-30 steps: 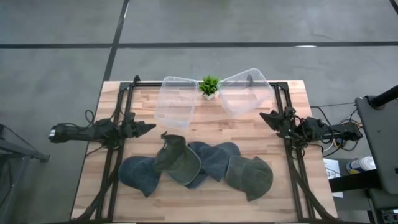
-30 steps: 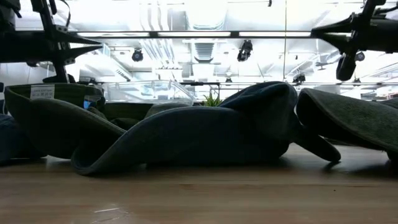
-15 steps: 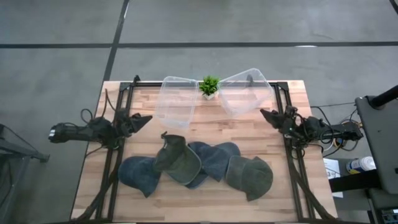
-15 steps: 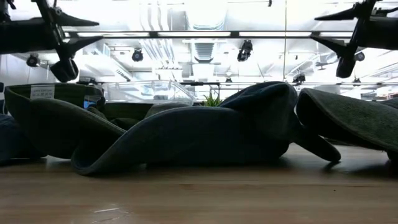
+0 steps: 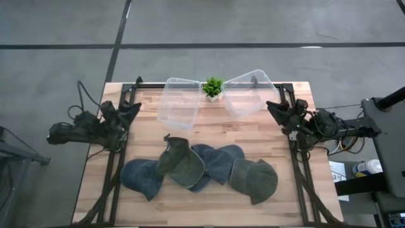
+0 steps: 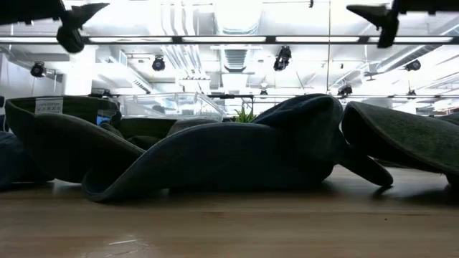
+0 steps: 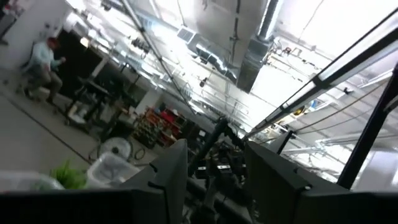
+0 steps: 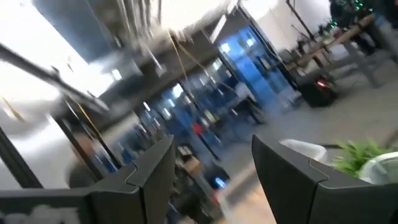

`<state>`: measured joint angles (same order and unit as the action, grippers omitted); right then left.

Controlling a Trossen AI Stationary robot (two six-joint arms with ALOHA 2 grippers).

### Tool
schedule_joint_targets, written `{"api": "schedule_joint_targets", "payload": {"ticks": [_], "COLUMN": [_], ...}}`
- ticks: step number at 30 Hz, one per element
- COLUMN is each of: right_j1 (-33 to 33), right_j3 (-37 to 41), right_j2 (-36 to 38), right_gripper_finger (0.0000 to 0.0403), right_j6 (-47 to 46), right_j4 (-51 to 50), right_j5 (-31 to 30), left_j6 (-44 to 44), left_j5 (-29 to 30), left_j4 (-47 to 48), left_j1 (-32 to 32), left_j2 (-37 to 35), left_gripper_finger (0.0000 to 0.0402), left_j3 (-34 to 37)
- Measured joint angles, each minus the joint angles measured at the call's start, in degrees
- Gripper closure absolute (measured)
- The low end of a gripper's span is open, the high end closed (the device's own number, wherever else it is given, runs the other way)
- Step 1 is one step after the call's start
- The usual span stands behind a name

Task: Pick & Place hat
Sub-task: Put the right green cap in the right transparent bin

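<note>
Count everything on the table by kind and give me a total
Hats: 4
Clear plastic bins: 2
Small green plants: 1
Total: 7

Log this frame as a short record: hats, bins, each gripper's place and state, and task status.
hats: four, overlapping in a row on the table's near half; blue hat, olive hat, second blue hat, second olive hat
bins: two clear bins, empty, either side of a small plant
left gripper: open, raised by the left edge, holding nothing
right gripper: open, raised by the right edge, holding nothing
status: no hat picked yet
</note>
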<state>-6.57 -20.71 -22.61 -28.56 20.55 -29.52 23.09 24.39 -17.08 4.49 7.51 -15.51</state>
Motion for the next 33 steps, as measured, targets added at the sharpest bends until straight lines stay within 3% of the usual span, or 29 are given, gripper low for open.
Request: {"api": "schedule_joint_targets", "payload": {"ticks": [3,9,19,26,33], "right_j1": [0.0,0.0,0.0,-0.2,-3.7], "right_j3": [-7.3,-21.1,-39.0,-42.5,-37.0], "right_j2": [-4.9,-11.6,-21.7,-28.9,-33.2], "right_gripper_finger": [0.0195,0.0195,0.0195,0.0195,0.0195], "right_j6": [0.0,-4.2,-12.1,-13.1,-14.9], "right_j4": [-12.2,-34.3,-67.9,-83.0,-84.9], "right_j5": [0.7,2.4,20.8,37.1,47.2], "left_j6": [-2.5,-3.6,-7.4,-8.4,-7.7], "left_j5": [-1.0,-1.2,-1.2,-1.2,-1.2], "left_j4": [3.3,18.8,23.8,23.5,23.1], "left_j1": [0.0,0.0,0.0,0.0,0.0], "left_j2": [3.4,11.1,21.3,25.4,28.2], "left_gripper_finger": [0.0248,0.0248,0.0248,0.0248,0.0248], "left_j3": [-4.2,-14.0,-24.7,-28.6,-28.8]}}
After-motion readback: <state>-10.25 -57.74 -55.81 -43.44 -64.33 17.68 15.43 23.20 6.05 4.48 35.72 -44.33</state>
